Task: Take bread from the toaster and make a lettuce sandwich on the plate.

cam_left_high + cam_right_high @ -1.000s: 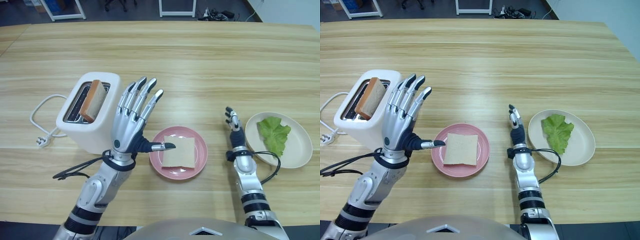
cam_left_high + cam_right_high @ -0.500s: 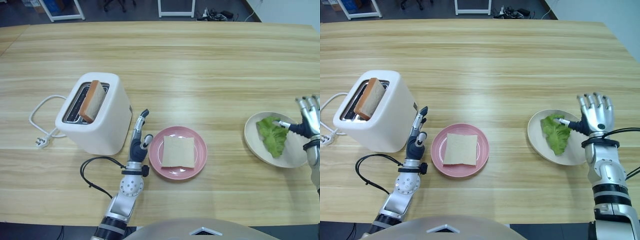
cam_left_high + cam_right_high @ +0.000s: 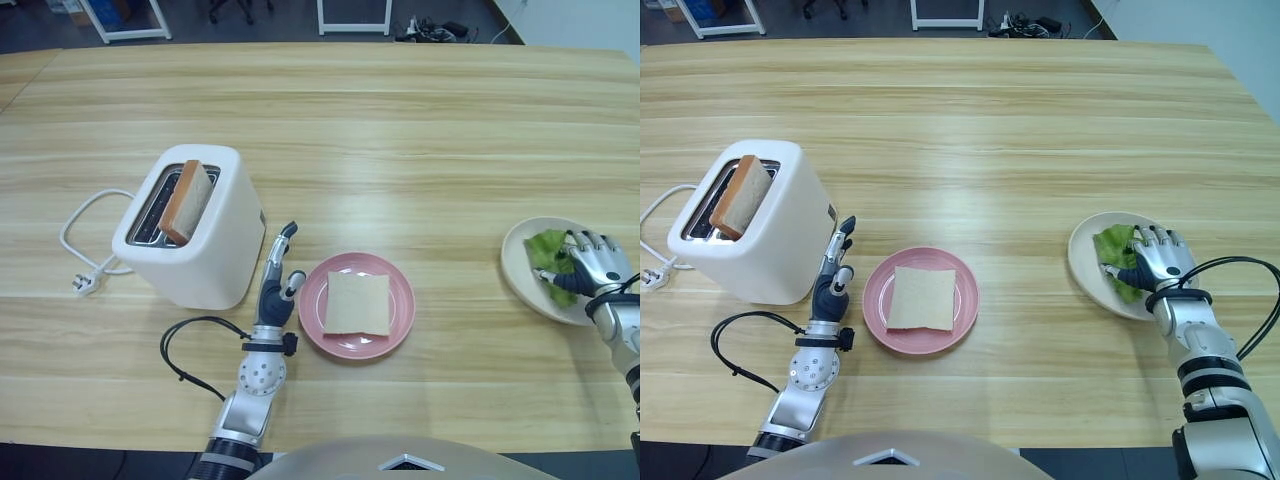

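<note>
— Left eye view?
— The left hand [image 3: 272, 290] is straight-fingered and holds nothing. It stands between the toaster [image 3: 205, 255] and the pink plate [image 3: 312, 320], where a bread slice [image 3: 357, 303] lies.
— Right eye view?
— The right hand [image 3: 1162, 258] is curled around the lettuce leaf [image 3: 1110, 245] in the beige plate [image 3: 1080, 270]. The toast [image 3: 740, 195] stands in the toaster slot.

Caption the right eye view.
Right hand grasps the lettuce leaf on its cream plate; one bread slice lies on the pink plate.

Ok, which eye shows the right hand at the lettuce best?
The right eye view: the right hand sits well inside the frame, over the lettuce. The left eye view has the same hand crowded against its right edge.
</note>
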Controlling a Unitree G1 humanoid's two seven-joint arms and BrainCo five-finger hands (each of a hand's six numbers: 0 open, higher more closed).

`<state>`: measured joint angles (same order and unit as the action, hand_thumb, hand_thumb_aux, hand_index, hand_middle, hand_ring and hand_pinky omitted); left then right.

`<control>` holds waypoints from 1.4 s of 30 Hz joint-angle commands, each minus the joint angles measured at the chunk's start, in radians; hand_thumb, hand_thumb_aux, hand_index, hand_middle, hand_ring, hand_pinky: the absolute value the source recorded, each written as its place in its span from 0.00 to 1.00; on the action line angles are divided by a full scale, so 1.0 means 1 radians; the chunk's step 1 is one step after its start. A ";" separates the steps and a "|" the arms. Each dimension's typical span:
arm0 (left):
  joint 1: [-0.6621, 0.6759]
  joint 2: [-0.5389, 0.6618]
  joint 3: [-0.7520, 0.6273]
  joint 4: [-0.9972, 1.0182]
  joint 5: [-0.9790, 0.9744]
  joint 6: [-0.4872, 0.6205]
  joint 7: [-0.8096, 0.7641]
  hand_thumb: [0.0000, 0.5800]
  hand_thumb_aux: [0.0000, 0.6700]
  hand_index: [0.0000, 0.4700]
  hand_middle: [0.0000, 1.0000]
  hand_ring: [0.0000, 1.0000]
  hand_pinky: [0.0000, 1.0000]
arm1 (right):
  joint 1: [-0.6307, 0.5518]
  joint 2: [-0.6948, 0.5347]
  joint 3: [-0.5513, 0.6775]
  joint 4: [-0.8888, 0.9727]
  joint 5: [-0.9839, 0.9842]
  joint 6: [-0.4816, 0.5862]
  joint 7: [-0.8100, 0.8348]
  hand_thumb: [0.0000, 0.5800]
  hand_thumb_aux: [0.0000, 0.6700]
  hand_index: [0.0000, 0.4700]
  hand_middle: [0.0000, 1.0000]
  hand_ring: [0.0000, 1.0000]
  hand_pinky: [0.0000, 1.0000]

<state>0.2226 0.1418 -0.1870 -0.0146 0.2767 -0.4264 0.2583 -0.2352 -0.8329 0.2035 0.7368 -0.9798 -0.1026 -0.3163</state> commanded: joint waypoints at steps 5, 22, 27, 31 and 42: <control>0.012 -0.023 0.010 0.022 0.043 -0.005 -0.001 0.00 0.00 0.00 0.00 0.00 0.00 | 0.080 -0.052 -0.036 -0.235 0.036 0.059 -0.042 1.00 1.00 1.00 0.00 0.00 0.00; -0.013 -0.076 0.020 0.090 0.027 -0.025 -0.008 0.00 0.00 0.00 0.00 0.00 0.00 | 0.065 0.083 -0.025 -0.885 0.005 0.054 0.061 1.00 1.00 1.00 0.00 0.00 0.00; -0.025 -0.099 0.030 0.102 -0.016 -0.012 -0.036 0.00 0.00 0.00 0.00 0.00 0.00 | -0.052 0.261 0.192 -0.783 -0.083 -0.012 0.101 1.00 1.00 1.00 0.00 0.00 0.00; -0.031 -0.108 0.029 0.114 -0.022 -0.008 -0.049 0.00 0.00 0.00 0.00 0.00 0.00 | -0.063 0.348 0.304 -0.657 -0.126 -0.043 0.093 1.00 1.00 1.00 0.00 0.00 0.00; -0.041 -0.125 0.032 0.152 -0.006 -0.012 -0.045 0.00 0.00 0.00 0.00 0.00 0.00 | 0.139 0.314 0.355 -0.897 -0.140 -0.098 0.164 1.00 1.00 1.00 0.00 0.00 0.00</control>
<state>0.1859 0.0177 -0.1568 0.1178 0.2576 -0.4461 0.2104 -0.1240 -0.5010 0.5778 -0.1076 -1.1209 -0.1933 -0.1777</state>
